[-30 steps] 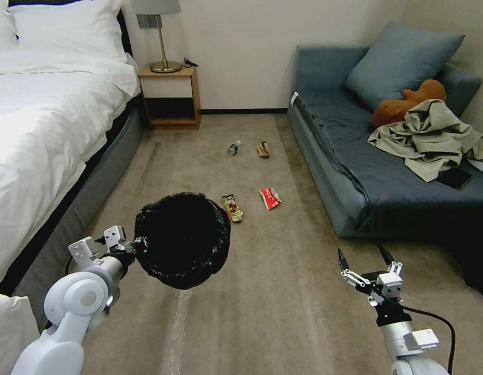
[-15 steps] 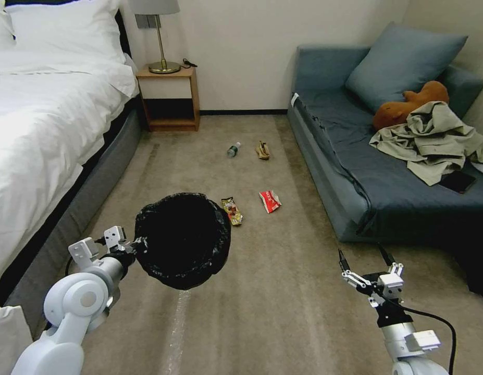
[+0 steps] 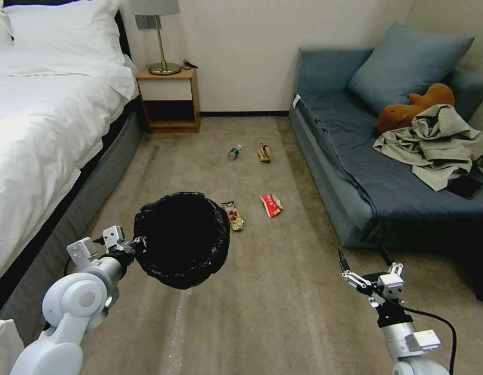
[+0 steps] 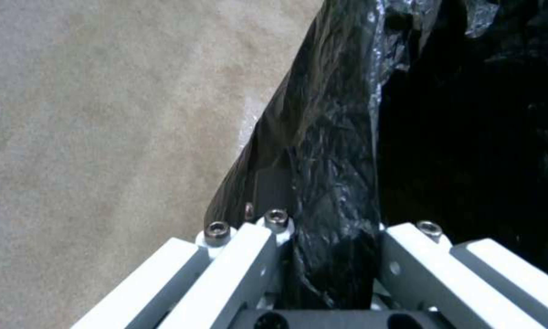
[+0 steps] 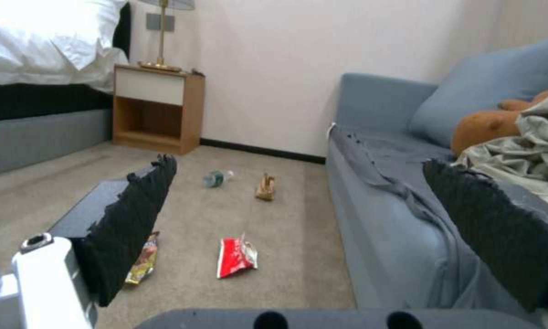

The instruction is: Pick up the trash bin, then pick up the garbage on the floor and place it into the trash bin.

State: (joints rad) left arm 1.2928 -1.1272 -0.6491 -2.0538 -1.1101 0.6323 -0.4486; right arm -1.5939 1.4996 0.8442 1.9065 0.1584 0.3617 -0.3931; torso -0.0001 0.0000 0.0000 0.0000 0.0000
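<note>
Trash bin (image 3: 181,239) is up off the carpet, hanging from the left gripper (image 3: 127,245), whose jaws are pinched on the bin's rim; in the left wrist view you can see the crinkly black liner (image 4: 329,183) squeezed between the two white fingers (image 4: 237,260). Compared with a second ago, the whole head view has slid a bit, so that's the camera moving: the sofa and litter sit slightly lower and further right in the picture, while both arms look the same relative to the robot. Inside the bin it's just black, can't tell if anything's in there.

Going left to right: white bed (image 3: 43,114) with soft rumpled sheets, wooden nightstand (image 3: 168,99) with a brass lamp, then the litter on the beige carpet (image 3: 262,312). Yellow-brown snack wrapper (image 3: 233,215) lies just beside the bin's rim, glossy red-white packet (image 3: 271,204) near it, and further back a small green bottle (image 3: 234,152) on its side next to a tan crumpled scrap (image 3: 264,152). Blue-grey sofa (image 3: 356,177) holds a brown plush toy (image 3: 414,107) and a beige heap of clothing (image 3: 439,143).

Right gripper (image 3: 365,260) hovers low over the carpet by the sofa's front, jaws spread wide, gripping nothing; its ragged dark pads (image 5: 134,219) frame the litter.
</note>
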